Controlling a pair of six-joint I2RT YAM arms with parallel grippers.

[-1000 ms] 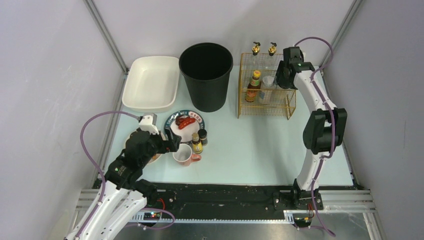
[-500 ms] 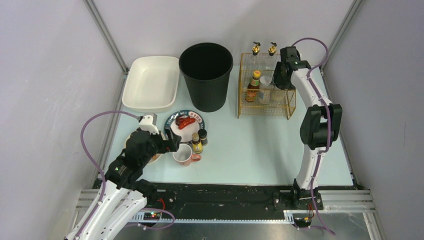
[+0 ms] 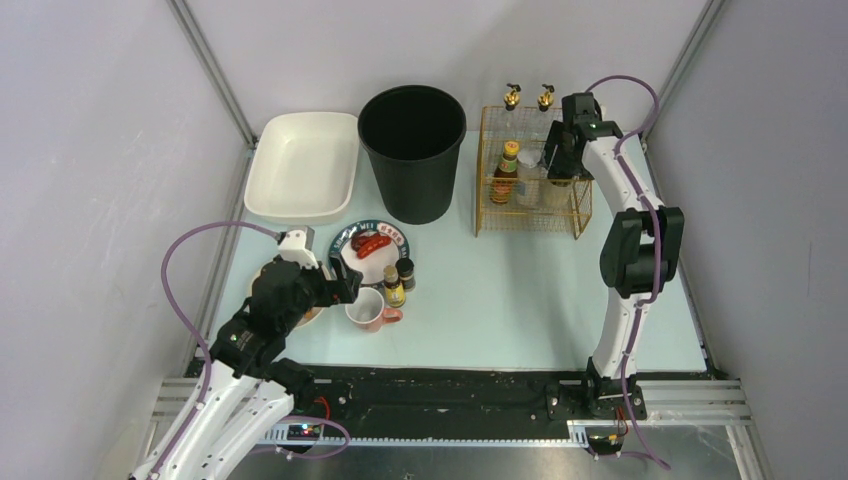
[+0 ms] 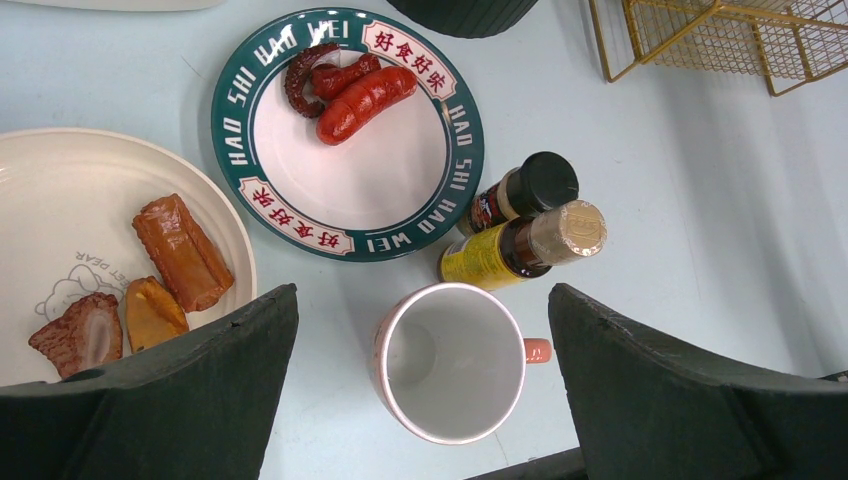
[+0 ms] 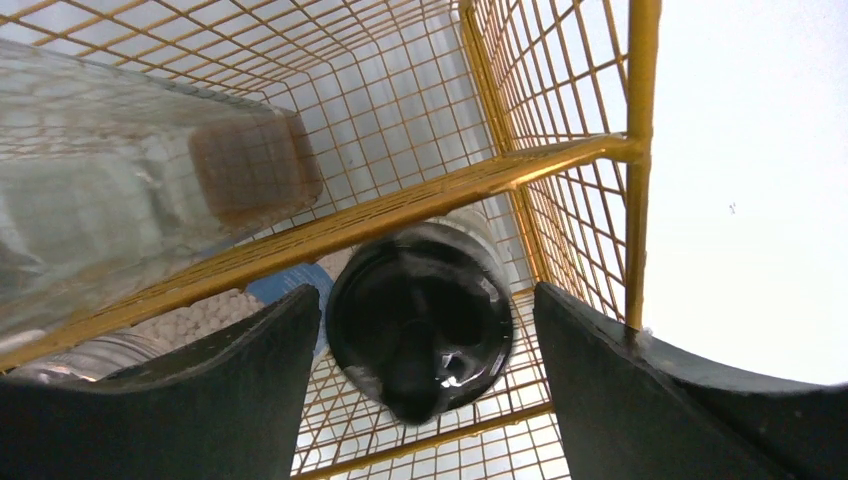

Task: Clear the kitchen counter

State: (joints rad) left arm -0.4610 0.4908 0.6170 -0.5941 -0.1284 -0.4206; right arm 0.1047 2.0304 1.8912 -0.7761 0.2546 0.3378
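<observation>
The pale mint kitchen counter (image 3: pixel 500 300) holds a pink-handled white mug (image 4: pixel 450 360), a green-rimmed plate (image 4: pixel 455 150) with sausages, a cream plate (image 4: pixel 60 190) with food pieces, and two small bottles, one black-capped (image 4: pixel 525 190) and one yellow-labelled (image 4: pixel 500 250). My left gripper (image 4: pixel 420 385) is open, its jaws standing either side of the mug without touching it; it also shows in the top view (image 3: pixel 350 287). My right gripper (image 5: pixel 425 400) is open at the gold wire rack (image 3: pixel 530 215), its jaws either side of a black-lidded jar (image 5: pixel 420 320) but apart from it.
A black bin (image 3: pixel 412 150) stands at the back centre, with a white tray (image 3: pixel 300 165) to its left. The rack holds a yellow-capped sauce bottle (image 3: pixel 508 172) and clear jars. Two gold-topped bottles (image 3: pixel 512 96) stand behind it. Grey walls enclose three sides.
My right arm has shifted slightly left at the rack. The left arm and the things on the counter have not moved.
</observation>
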